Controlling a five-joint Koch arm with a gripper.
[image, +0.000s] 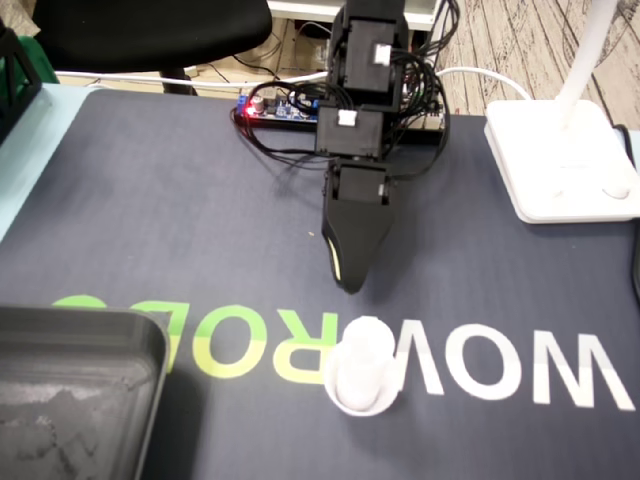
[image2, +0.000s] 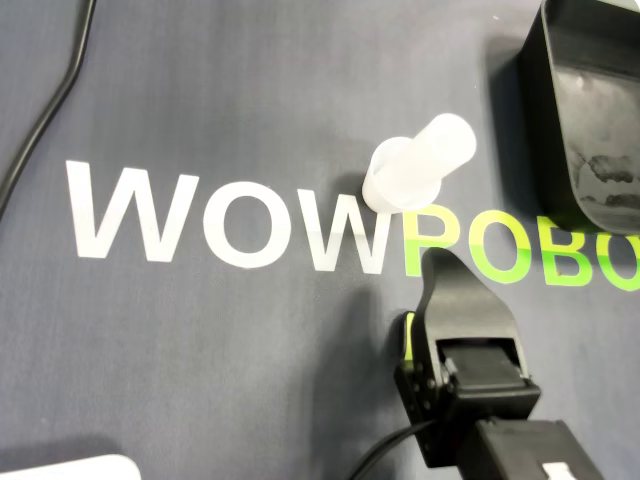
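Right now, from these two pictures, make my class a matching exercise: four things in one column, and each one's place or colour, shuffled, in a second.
Things:
1 hand
2 bottle
3 tray
4 lamp base

Descriptions:
A white, upper right in the fixed view
B black, lower left in the fixed view
C white, upright on the lettering of the mat
D black, pointing at the bottle, apart from it

Pairs: 1-D, 2-C, 3-B, 4-A
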